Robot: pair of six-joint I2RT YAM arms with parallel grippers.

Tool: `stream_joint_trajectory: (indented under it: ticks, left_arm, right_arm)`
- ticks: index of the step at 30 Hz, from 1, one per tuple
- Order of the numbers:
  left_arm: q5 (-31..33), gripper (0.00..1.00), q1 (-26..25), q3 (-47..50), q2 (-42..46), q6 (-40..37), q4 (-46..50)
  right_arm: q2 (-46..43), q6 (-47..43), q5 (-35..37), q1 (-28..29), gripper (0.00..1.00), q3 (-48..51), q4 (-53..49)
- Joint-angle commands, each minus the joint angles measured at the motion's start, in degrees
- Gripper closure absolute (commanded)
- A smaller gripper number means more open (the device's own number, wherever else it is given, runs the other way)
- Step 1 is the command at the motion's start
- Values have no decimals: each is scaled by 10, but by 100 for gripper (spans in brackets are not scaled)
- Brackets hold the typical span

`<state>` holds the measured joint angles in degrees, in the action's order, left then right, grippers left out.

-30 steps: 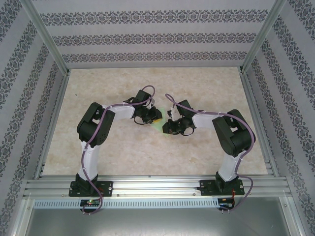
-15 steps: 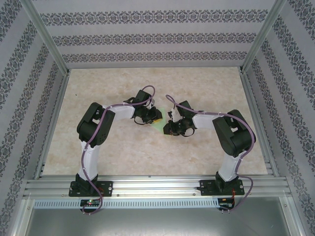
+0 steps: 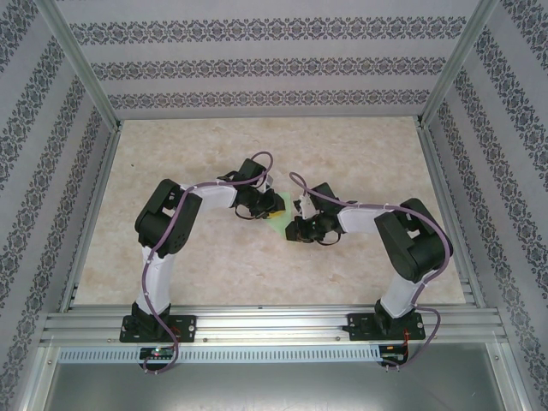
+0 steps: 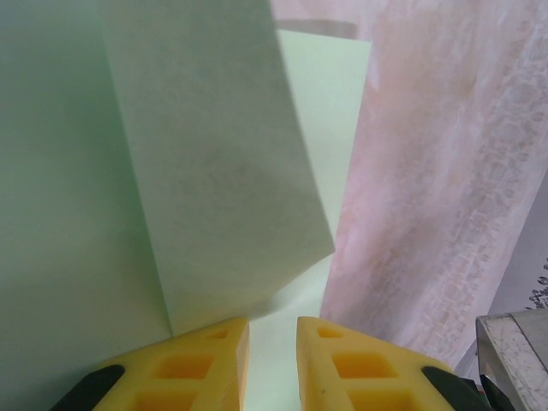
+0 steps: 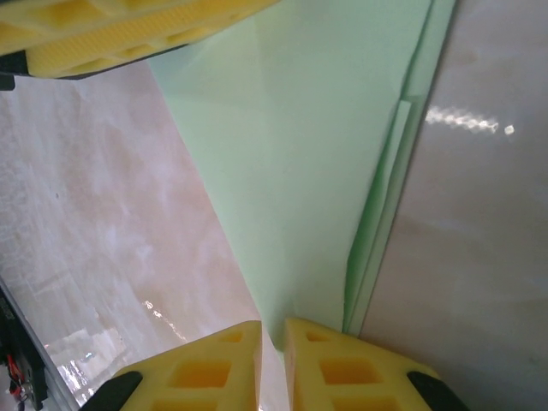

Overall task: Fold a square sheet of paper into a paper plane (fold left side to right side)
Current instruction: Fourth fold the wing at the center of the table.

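1. Top external view: the sheet of paper (image 3: 276, 223) lies in the middle of the bench (image 3: 171, 145). It is a small green patch between the left end effector (image 3: 272, 205) and the right end effector (image 3: 297, 228). Both sit right over it.
2. Left wrist view: the yellow fingers (image 4: 197, 368) of the left end effector are close together, with a thin gap. A flap (image 4: 214, 171) of the paper stands up just in front of them. It cannot be told if they pinch it.
3. Right wrist view: the right end effector's fingers (image 5: 360, 368) are also nearly together. The thin end of the paper runs down into the gap, but it cannot be told if they pinch it.
4. The paper is folded into layers and looks like a long wedge. Its long line runs from the point, at the right end effector, to the wide end by the left end effector.
5. The step looks like folding one side over onto the other. Next, the flap likely has to go flat across, edge on edge. Then the crease needs a press while the point is kept from sliding.
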<state>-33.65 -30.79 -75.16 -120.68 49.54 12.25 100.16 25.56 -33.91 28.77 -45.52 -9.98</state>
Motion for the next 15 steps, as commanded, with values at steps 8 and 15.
stream_joint_trajectory:
  ticks: [8,15]
  left_arm:
    - [66,76,6,5,-36,-18,44]
    - [67,76,6,3,-39,-18,47]
  right_arm:
    - [-2,12,13,23,83,60,-136]
    - [-18,12,15,29,83,68,-145]
